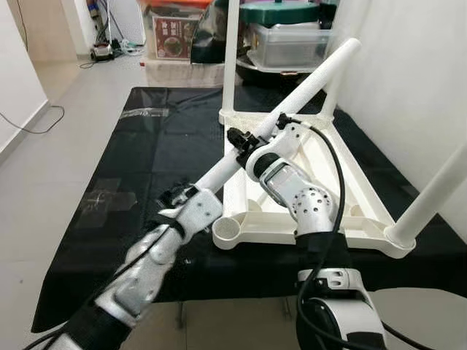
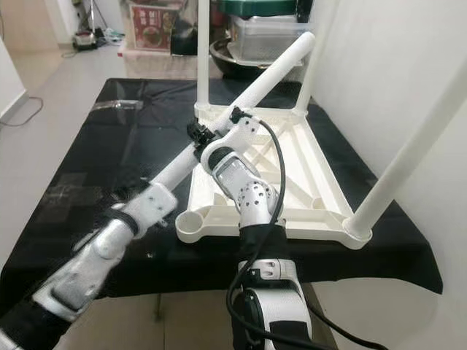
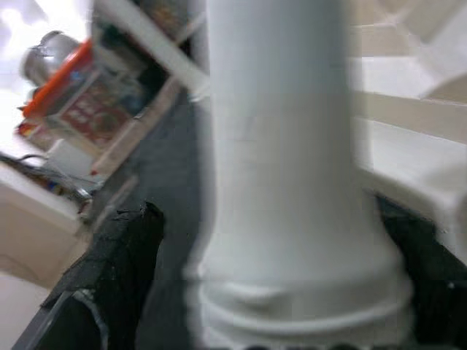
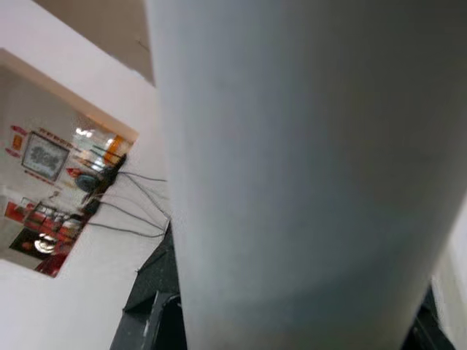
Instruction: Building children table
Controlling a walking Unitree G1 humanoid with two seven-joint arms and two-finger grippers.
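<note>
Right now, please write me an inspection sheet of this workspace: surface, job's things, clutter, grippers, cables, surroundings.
Surface: black cloth spread over a table, with pale marks.
Job's things: white table top lying upside down on the cloth, three legs fitted; near-left socket empty; loose white leg held slanted above it.
Clutter: nothing seen on the cloth.
Grippers: left gripper open around the leg's lower end; right gripper shut on its middle.
Cables: black cable along the right arm; a thin cable on the floor.
Surroundings: storage boxes behind, white wall on the right.
</note>
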